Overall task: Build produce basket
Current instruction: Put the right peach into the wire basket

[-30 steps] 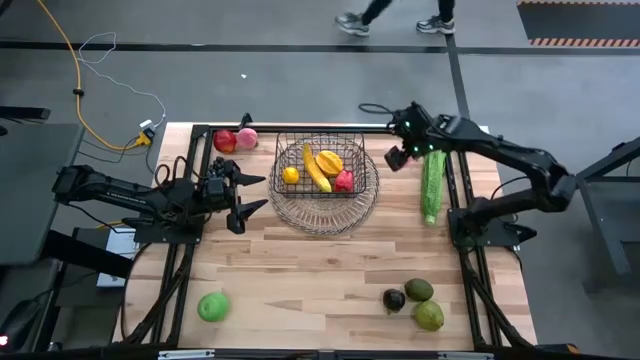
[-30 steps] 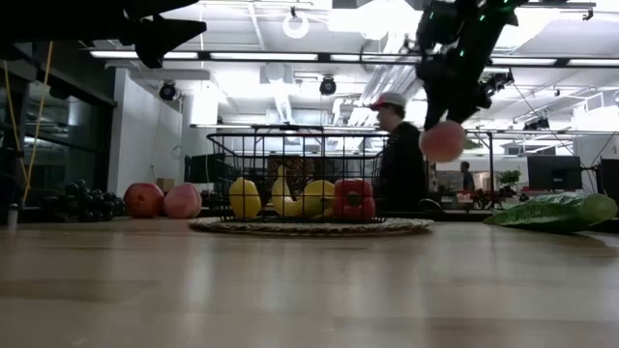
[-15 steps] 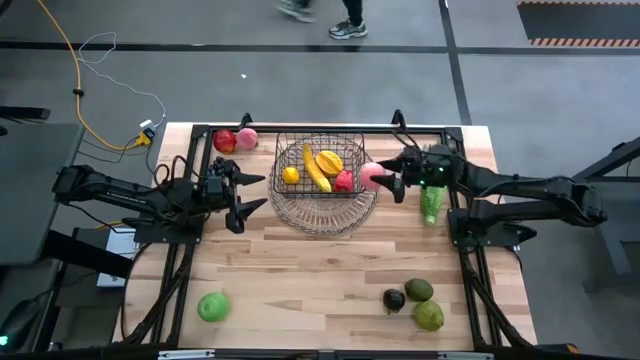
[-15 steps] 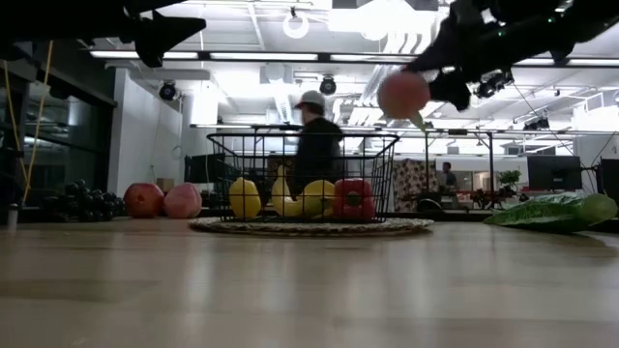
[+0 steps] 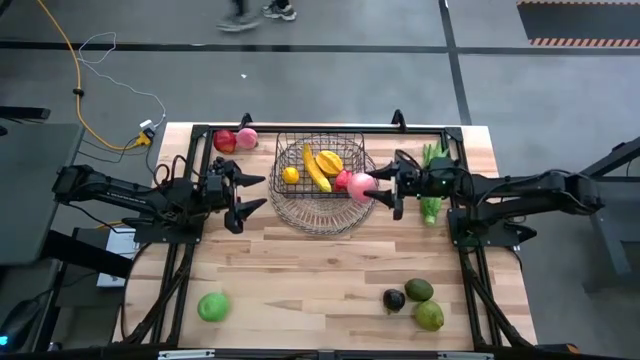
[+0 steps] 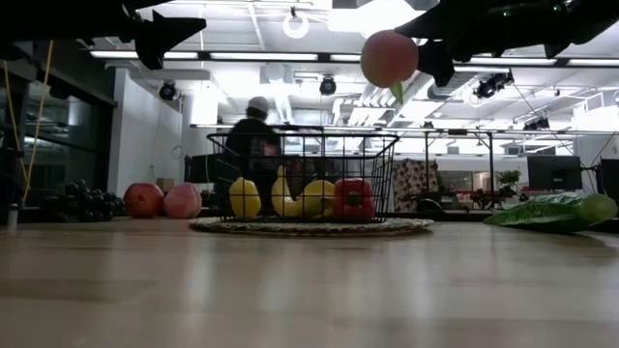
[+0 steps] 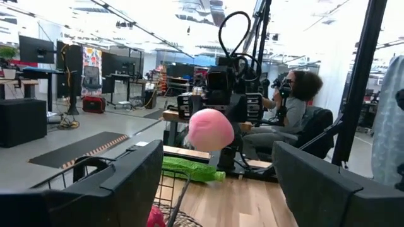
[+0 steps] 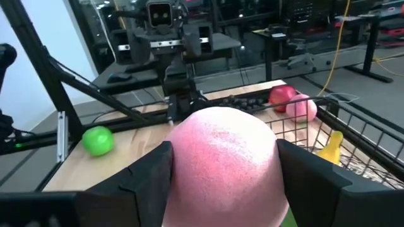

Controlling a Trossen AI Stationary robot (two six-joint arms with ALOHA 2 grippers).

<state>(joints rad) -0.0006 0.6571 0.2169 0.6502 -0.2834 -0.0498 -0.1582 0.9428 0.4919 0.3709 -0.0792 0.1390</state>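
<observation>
I see the basket [image 5: 322,172] at the back middle of the surface [image 5: 320,280], sitting on a round wire dish [image 5: 325,215]. Inside it: a banana [image 5: 316,170], a yellow-orange piece [image 5: 329,161], a small orange fruit [image 5: 290,176] and a red pepper [image 5: 342,181]. My right pincer [image 5: 372,186] is clamped on a pink peach [image 5: 360,184], held in the air right at the basket's right rim; in the low view it hangs above the wire top [image 6: 389,58]. My left pincer [image 5: 250,192] hovers left of the basket, fingers spread, nothing in them.

Outside the basket: a red apple [image 5: 225,141] and a pink fruit [image 5: 247,138] at the back left corner, green pods [image 5: 432,205] under the right arm, partly covered by it. A green apple [image 5: 213,306] lies front left; a dark purple piece [image 5: 394,299] and two green fruits [image 5: 424,303] lie front right.

The basket mesh shows the lower parts of what is inside. A person [image 6: 250,145] behind the basket shows partly through the wires.
</observation>
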